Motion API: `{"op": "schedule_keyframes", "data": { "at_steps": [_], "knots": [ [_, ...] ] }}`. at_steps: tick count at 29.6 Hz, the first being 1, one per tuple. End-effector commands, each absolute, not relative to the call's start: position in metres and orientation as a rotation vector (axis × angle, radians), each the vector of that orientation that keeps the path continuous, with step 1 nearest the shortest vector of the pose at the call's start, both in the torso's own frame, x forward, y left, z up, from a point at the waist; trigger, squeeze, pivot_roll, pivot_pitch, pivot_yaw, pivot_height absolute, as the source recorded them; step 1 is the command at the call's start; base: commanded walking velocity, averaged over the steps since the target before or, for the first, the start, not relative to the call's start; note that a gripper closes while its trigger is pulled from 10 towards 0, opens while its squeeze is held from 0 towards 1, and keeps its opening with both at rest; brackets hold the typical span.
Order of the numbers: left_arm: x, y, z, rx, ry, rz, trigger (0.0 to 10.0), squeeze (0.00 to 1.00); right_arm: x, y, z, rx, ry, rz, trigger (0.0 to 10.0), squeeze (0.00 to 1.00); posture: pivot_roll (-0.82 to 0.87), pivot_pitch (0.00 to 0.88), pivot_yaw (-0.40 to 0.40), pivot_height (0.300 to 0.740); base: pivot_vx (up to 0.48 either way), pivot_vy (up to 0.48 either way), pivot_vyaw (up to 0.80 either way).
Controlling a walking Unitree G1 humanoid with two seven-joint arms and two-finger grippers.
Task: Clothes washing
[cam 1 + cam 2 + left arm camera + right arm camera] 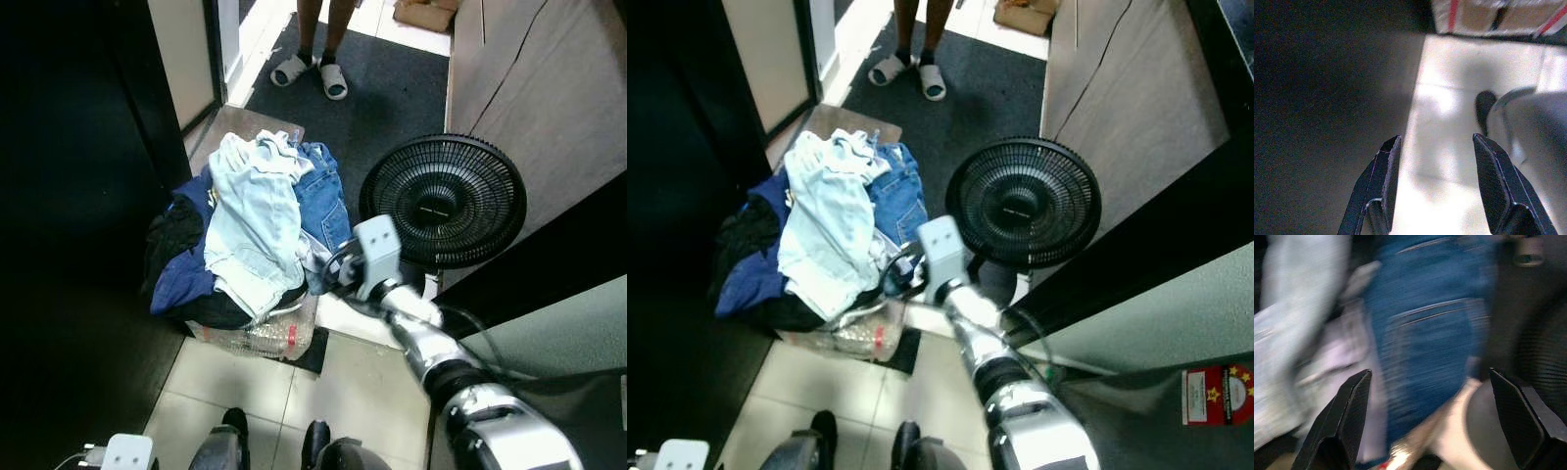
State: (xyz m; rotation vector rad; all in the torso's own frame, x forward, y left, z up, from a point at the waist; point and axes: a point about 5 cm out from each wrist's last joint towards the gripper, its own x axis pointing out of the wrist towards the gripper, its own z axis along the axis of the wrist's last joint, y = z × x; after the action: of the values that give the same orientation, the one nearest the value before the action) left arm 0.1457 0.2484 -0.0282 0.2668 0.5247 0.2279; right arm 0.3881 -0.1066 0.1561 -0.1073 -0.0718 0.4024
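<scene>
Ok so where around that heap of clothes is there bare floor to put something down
Bare pale tiles lie between the clothes pile, the black fan and the robot's feet. The dark mat beyond the pile is free up to a person's sandals. Between the blue jeans and the fan it is crowded: the right gripper reaches in there.

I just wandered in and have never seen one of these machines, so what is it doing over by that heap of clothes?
The robot stands over a pile of laundry heaped on a bubble-wrapped box. Its right end effector is stretched out toward the pile with fingers open, aimed at blue jeans and holding nothing. The left end effector hangs low over the floor tiles, open too. A black fan stands close beside the reaching arm, and a person in sandals waits beyond the pile.
</scene>
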Motion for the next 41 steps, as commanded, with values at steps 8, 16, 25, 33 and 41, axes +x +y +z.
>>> {"op": "schedule_keyframes", "data": {
  "at_steps": [8, 16, 25, 33, 41],
  "knots": [
    [0.129, 0.246, -0.033, 0.261, 0.594, 0.232, 10.0, 0.0, 0.397, -0.07, 0.183, -0.049, -0.1, 0.459, 10.0, 0.0, 0.22, 0.413, -0.097, 0.74, 0.0, 0.0, 0.0],
    [0.113, 0.247, -0.031, 0.253, 0.616, 0.273, 10.0, 0.0, 0.391, -0.026, 0.198, 0.005, -0.134, 0.584, 10.0, 0.0, 0.25, 0.418, -0.122, 0.74, 0.0, 0.0, 0.0],
    [0.1, 0.244, -0.029, 0.247, 0.64, 0.286, 10.0, 0.0, 0.383, -0.025, 0.171, -0.046, -0.064, 0.601, 10.0, 0.0, 0.25, 0.458, -0.127, 0.74, 0.0, 0.0, 0.0],
    [0.094, 0.243, -0.027, 0.255, 0.655, 0.274, 10.0, 0.0, 0.391, -0.048, 0.17, -0.076, -0.035, 0.523, 10.0, 0.0, 0.24, 0.481, -0.115, 0.74, 0.0, 0.0, 0.0],
    [0.094, 0.238, -0.011, 0.222, 0.61, 0.281, 10.0, 0.0, 0.397, -0.056, 0.183, -0.076, -0.063, 0.491, 10.0, 0.0, 0.25, 0.504, -0.118, 0.74, 0.0, 0.0, 0.0]
  ]
}}
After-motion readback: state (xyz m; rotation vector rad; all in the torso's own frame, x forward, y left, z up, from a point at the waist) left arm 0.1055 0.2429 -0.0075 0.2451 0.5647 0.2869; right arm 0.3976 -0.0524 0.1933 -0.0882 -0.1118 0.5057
